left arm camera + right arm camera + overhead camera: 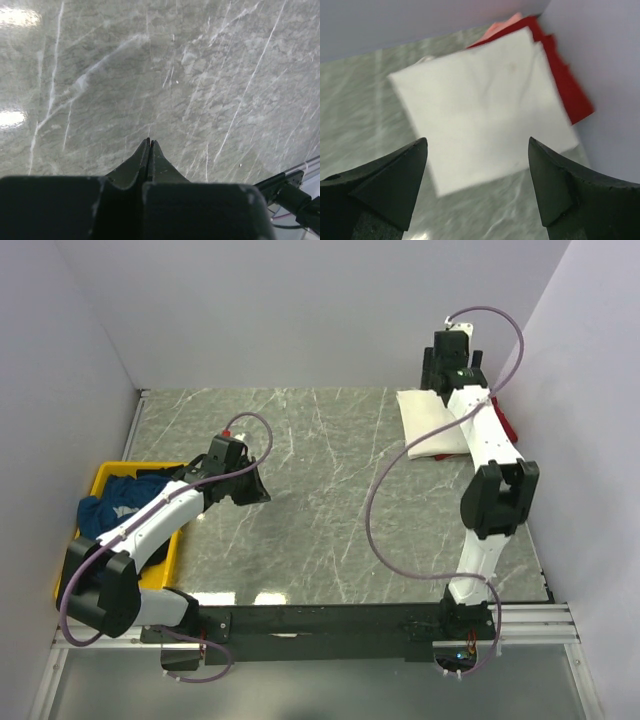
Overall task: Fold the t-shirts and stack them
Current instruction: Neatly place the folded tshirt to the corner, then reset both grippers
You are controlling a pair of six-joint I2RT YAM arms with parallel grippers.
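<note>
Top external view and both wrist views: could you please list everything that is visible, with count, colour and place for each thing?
cream-white t-shirt: one, folded, far right of the table, lying on the red one
red t-shirt: one, under the cream-white one, showing at its edges beside the right wall
dark blue t-shirt: one, crumpled, in the tray
yellow tray: one, left edge of the table
table: one, grey-green marble pattern
walls: three, pale, around the table
cables: two, purple, one along each arm
arms: two, white and black, bases at the near edge
left gripper: one, black, shut, over bare table near the tray
right gripper: one, black, open, above the stack
</note>
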